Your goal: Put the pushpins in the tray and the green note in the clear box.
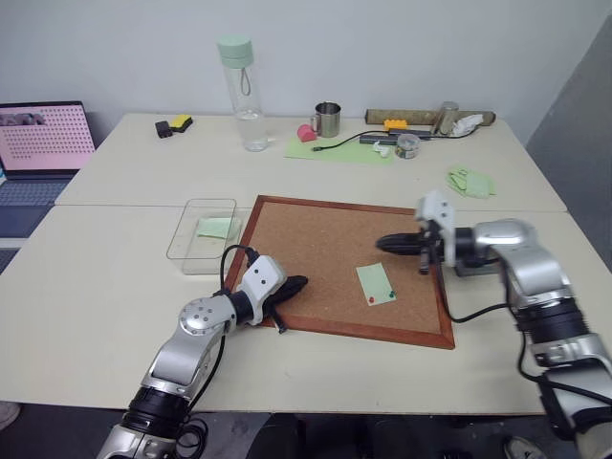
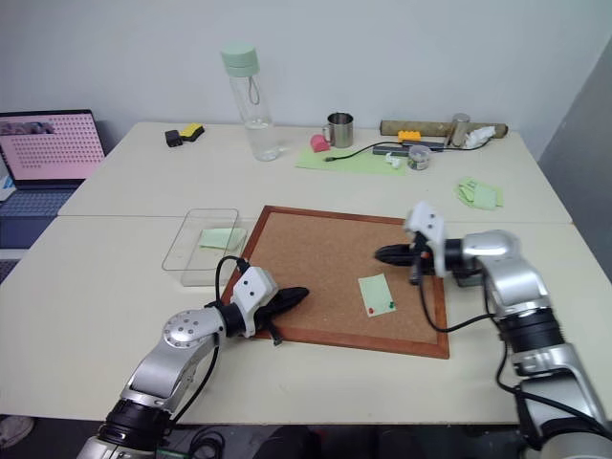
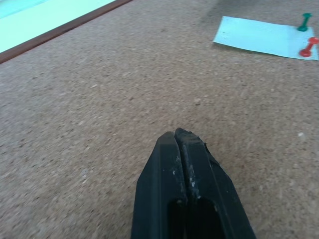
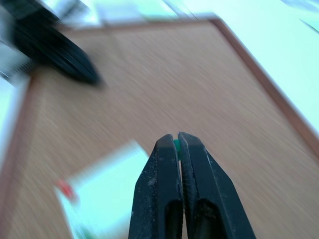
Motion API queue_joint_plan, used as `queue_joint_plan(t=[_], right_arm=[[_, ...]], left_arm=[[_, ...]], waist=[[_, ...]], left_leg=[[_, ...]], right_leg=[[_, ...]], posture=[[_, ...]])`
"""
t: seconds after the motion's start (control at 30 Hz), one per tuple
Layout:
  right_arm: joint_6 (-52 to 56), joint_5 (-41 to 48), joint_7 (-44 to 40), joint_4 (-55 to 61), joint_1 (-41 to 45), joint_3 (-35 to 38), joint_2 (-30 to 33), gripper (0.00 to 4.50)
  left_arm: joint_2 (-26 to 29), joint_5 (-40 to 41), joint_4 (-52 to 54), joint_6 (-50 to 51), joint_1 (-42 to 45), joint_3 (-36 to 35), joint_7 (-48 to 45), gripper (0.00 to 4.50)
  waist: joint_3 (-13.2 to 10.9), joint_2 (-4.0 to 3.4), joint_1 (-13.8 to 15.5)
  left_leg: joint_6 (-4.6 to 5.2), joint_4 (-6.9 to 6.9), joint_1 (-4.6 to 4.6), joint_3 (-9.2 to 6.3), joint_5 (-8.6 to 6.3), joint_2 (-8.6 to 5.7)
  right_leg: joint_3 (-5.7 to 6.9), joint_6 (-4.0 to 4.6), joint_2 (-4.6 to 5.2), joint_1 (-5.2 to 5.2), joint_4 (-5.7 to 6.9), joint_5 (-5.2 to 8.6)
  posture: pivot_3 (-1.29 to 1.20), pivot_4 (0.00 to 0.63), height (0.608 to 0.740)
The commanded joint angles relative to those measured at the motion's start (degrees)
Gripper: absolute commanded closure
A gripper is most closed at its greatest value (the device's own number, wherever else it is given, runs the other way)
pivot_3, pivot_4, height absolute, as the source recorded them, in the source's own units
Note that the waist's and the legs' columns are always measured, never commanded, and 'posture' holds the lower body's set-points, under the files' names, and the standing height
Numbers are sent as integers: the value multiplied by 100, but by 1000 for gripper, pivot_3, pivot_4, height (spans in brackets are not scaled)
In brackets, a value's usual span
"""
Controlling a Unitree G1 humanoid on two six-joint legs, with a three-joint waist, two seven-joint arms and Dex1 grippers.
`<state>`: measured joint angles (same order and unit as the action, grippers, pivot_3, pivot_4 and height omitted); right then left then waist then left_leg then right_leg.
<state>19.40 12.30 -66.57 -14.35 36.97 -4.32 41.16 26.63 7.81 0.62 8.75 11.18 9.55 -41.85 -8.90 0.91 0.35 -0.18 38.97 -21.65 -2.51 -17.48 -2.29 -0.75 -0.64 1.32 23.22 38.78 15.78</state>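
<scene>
The corkboard [image 1: 325, 244] lies in the middle of the table, and the rest sits around it. Just off its left edge is the clear box [image 1: 186, 239], with a pale green slip [image 1: 216, 228] lying inside. Past its far edge stand a water bottle [image 1: 244, 91], a metal mug [image 1: 327, 120] and a large green sheet [image 1: 339, 149], well apart from the board. A crumpled green wad [image 1: 470, 182] sits beyond its far right corner and a laptop [image 1: 43, 143] far off to its left. On the board's right half lies the green note [image 1: 376, 284], with the red pushpin [image 1: 371, 300] and the green pushpin [image 1: 391, 293] on its near end. The right gripper [image 1: 382, 245] hangs over the board just beyond the note, its claw pinched tight. A speck of green [image 4: 176, 145] shows between the tips, too small to say what it is. The left gripper [image 1: 298, 283] rests low over the board's near left part, claw pressed together and holding nothing. Just off the board's right edge, the right forearm covers most of the grey tray [image 1: 471, 268], so I cannot tell what is in it.
</scene>
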Motion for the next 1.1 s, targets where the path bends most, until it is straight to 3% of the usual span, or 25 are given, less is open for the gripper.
queue_joint_plan(t=[0.03,0.3,0.4,0.8,1.0,1.1], right_arm=[[-268,-319,238,-510,-95,335,576,4482],[-825,-1021,702,-1771,-151,206,936,4482],[-942,-1201,855,-1974,-103,143,909,4010],[-823,-1029,553,-1705,-41,274,994,1383],[-1300,-1338,963,-1813,-69,168,980,254],[-1523,-1528,1216,-1935,-118,101,919,83]], left_arm=[[40,-152,-128,163,-169,102,1,4500],[47,-179,-179,150,-122,81,-26,4500],[38,-184,-183,148,-108,84,-18,4500],[37,-191,-209,102,-133,77,-2,4500],[12,-210,-290,55,-82,111,-13,4500],[9,-216,-315,39,-70,118,-13,4500]], waist=[[3,-3,-5],[10,-16,-35],[11,-17,-38],[12,-18,-39],[12,-18,-38],[12,-18,-36]], left_leg=[[0,0,1,0,0,0],[1,-4,8,10,0,1],[1,-4,7,11,0,2],[1,-3,8,11,0,2],[1,-3,8,11,0,1],[1,-3,8,11,0,1]], right_leg=[[0,0,0,0,0,0],[-6,0,-1,-4,8,0],[-5,0,-2,-4,7,0],[-6,0,-2,-4,8,0],[-7,0,-2,-5,7,0],[-7,0,-2,-5,8,0]], posture=[[0,150,740],[0,150,740],[0,150,740],[0,150,740],[0,150,740],[0,150,740]])
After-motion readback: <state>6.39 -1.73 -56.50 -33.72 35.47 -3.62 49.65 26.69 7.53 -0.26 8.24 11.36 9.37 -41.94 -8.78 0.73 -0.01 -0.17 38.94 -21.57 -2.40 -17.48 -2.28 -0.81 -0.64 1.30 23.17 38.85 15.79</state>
